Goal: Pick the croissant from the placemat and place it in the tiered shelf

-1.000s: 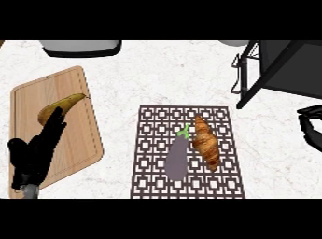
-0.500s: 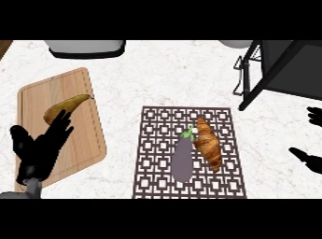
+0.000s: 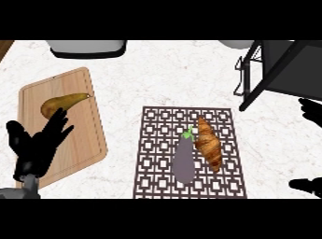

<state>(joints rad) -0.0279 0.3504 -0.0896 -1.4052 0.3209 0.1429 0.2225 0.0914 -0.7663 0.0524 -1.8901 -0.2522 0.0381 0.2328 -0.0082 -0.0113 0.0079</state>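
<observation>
While the croissant point(image 3: 209, 144) lies on the placemat point(image 3: 156, 140), apparently touching an eggplant point(image 3: 184, 158).

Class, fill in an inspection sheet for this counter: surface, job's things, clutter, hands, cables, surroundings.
Surface: white marbled counter.
Job's things: croissant lying on the patterned placemat; dark tiered shelf at upper right.
Clutter: eggplant beside the croissant on the placemat; pear on the wooden cutting board.
Hands: left hand open over the cutting board; right hand at the right edge, fingers spread, holding nothing.
Cables: nothing seen.
Surroundings: grey object at the top edge.
</observation>
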